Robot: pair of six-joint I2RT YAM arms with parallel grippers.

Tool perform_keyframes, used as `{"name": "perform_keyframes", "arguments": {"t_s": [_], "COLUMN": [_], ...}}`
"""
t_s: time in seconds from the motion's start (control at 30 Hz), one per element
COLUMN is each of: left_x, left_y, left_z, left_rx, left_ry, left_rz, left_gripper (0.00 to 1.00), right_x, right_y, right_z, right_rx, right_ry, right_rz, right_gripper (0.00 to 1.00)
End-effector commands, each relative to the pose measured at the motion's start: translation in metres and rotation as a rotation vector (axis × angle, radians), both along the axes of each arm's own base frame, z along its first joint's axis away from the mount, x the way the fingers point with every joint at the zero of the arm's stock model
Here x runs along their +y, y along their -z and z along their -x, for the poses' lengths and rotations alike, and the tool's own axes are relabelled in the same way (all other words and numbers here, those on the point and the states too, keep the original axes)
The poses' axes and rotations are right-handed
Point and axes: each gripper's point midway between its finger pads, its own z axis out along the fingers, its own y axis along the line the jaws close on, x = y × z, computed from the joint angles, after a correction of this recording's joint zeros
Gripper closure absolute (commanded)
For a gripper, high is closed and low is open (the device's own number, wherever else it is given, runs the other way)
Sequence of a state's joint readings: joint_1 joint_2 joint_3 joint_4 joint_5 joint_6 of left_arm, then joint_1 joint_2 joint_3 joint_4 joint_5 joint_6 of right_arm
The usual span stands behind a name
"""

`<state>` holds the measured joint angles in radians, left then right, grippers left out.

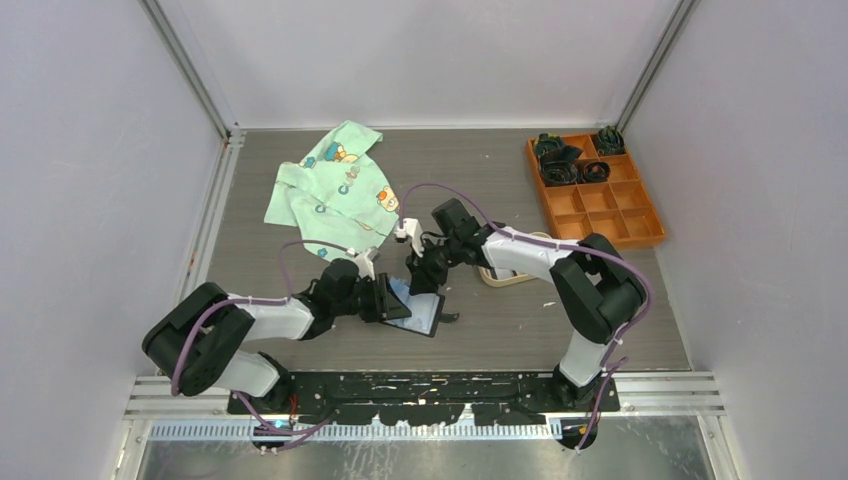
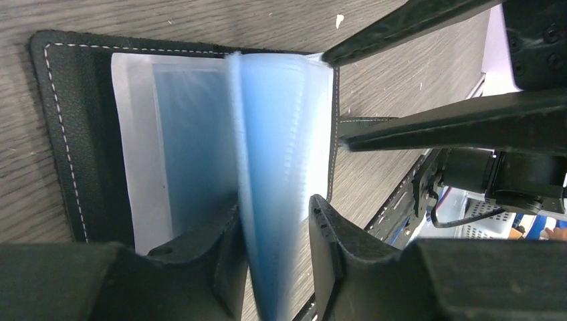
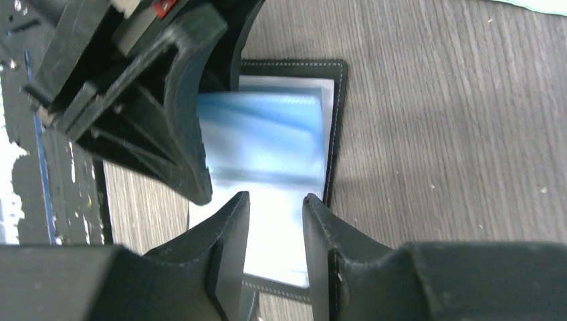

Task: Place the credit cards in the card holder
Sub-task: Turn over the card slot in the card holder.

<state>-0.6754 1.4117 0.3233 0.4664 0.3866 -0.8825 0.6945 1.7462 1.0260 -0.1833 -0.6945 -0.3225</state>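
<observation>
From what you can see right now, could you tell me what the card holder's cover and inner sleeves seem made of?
The card holder cover looks like black leather or imitation, matte, with pebbled grain and white edge stitching. The inner sleeves look like thin, translucent bluish plastic, slightly glossy.

— What colour is the card holder [image 2: 53, 134]?
— Black, with white stitching along its edge. Its sleeves [image 2: 267, 167] are translucent blue.
— And the cloth [image 1: 330, 185], far left?
— Mint green, with cartoon prints. The tray [image 1: 610, 225] far right is orange, the table [image 1: 635, 342] grey wood-grain.
</observation>
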Motion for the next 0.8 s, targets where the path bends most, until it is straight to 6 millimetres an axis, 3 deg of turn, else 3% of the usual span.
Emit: {"name": "perform_keyframes", "arguments": {"t_s": [0.0,0.17,0.47,0.63,0.77], "left_x": [0.006,0.022,0.061,0.058,0.045], "left_y": [-0.003,-0.012,-0.046,-0.057,-0.059], "left_z": [-0.004,-0.012,-0.014,-0.002,0.007], "left_rx": [-0.010,-0.055,-0.202,-0.216,-0.187], "left_ry": [-0.039,-0.108,-0.188,-0.160,-0.124], "left_rz": [-0.013,-0.084,-0.196,-0.121,-0.026], "left_gripper": [0.60,0.52,0.51,0.53,0.56], "right_x": [-0.015,-0.029,-0.020,-0.019,-0.016], "right_y": [-0.036,-0.019,0.014,0.023,0.024], "right_z": [0.001,0.006,-0.015,-0.021,-0.017], "right_rx": [-0.198,-0.269,-0.275,-0.241,-0.228], "right_ry": [-0.176,-0.239,-0.123,-0.082,-0.097], "right_rz": [-0.054,-0.009,0.153,0.193,0.191], "right_gripper": [0.57,0.42,0.31,0.33,0.47]}}
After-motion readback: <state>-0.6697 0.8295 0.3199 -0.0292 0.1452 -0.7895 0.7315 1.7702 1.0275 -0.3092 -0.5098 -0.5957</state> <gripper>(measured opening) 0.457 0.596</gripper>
